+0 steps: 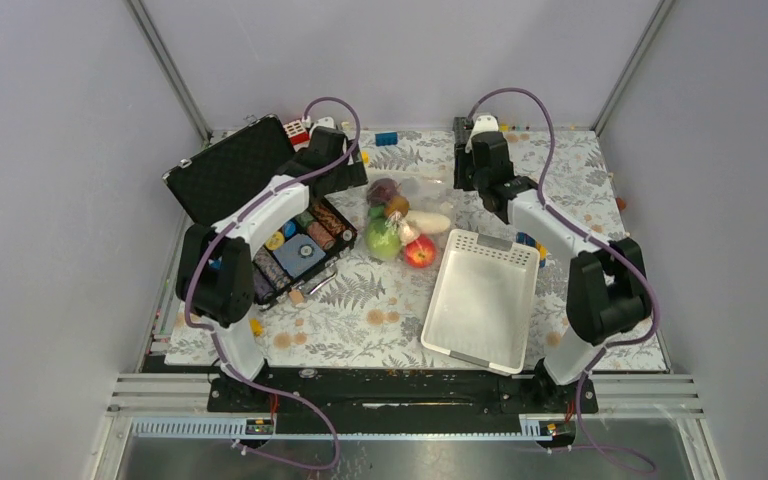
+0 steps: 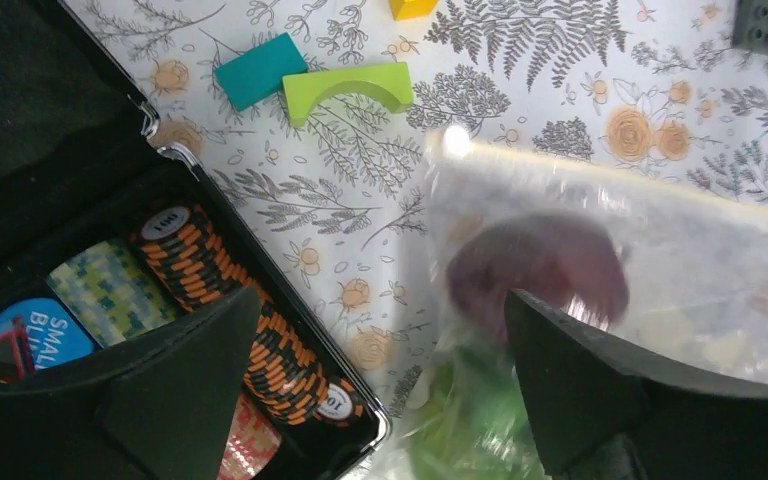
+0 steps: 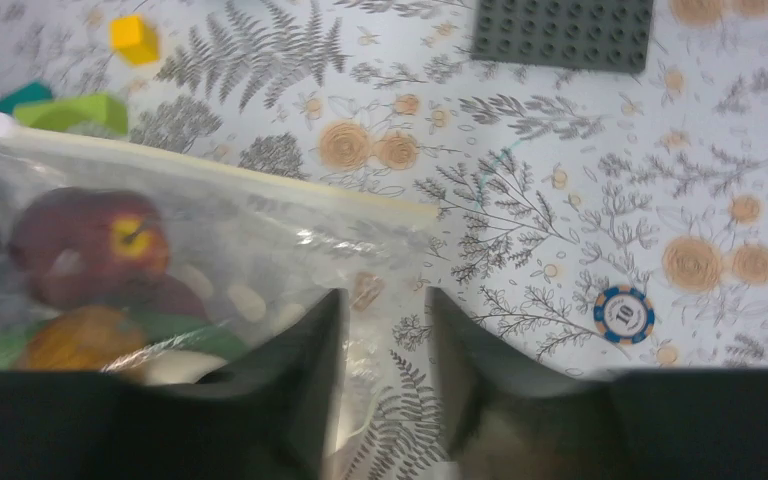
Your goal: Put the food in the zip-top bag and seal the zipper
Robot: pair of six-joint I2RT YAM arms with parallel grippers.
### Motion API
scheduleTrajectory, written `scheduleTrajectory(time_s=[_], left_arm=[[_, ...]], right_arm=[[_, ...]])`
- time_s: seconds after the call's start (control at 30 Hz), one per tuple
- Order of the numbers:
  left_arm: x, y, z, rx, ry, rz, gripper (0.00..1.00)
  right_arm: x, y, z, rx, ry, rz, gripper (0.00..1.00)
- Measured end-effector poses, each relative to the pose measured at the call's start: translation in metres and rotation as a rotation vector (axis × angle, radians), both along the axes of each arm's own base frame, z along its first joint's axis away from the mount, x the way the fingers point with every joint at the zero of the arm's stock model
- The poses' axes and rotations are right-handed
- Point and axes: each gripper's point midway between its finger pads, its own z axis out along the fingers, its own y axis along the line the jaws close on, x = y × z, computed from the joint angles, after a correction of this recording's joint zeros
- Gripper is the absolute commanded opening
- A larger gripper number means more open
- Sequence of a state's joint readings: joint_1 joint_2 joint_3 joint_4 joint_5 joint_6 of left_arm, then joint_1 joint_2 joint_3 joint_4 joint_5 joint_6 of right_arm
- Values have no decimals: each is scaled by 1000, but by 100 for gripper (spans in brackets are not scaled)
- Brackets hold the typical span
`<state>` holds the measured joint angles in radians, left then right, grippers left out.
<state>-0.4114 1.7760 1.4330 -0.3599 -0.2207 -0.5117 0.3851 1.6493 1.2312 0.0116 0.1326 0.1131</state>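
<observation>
Sealing seems done: left gripper [image 2: 380,305] jaws gape, right gripper [image 3: 385,298] jaws partly open, both empty at the zip-top bag [image 3: 260,250]; next, check the zipper [image 3: 260,184].

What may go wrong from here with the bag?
1. Whether the zipper is pressed shut along its whole length cannot be seen; if not, food may slip out when the bag is lifted.
2. The open left gripper straddles the bag's edge, one finger over the case; a move may snag the film or strike the case.
</observation>
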Motion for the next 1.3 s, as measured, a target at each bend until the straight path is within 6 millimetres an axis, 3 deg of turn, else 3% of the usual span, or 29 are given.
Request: scheduleTrajectory(time_s=[0.07,0.1,0.27,0.37,0.47,0.57,0.67,0.7,0.8,0.93,1.0,1.17,1.3], left_arm=[[6,1,-3,9,13,-3,99],[10,0,-1,9,13,-5,99],[15,-2,26,2,-28,-15,99],[4,4,53,-6,-76,-10,99],[-23,23,90,-12,-149,23,99],[-68,52,129,-27,-240,78,99],[-115,84,148,-45,-296,158,99],[-130,95,148,-51,-304,194,99],[-166,122,122,-54,-270,301,99],[-195,138,69,-30,-150,376,99],[-203,142,53,-13,-102,397,99],[-206,148,54,-19,-112,434,99],[-204,147,51,-10,-102,435,99]], right_arm=[[12,-10,-6,-22,14,-49,91],[15,-13,-7,-24,21,-64,99],[17,-19,5,-34,15,-82,100],[7,-22,25,-8,2,-93,100],[-10,-27,59,37,-50,-106,100],[-42,-40,99,89,-131,-124,100],[-76,-60,122,127,-180,-177,100],[-86,-67,125,133,-185,-200,100],[-116,-93,122,127,-187,-288,100],[-149,-116,103,101,-160,-353,100],[-163,-121,95,98,-155,-359,100],[-188,-134,73,97,-169,-372,100],[-196,-138,70,101,-184,-378,100]])
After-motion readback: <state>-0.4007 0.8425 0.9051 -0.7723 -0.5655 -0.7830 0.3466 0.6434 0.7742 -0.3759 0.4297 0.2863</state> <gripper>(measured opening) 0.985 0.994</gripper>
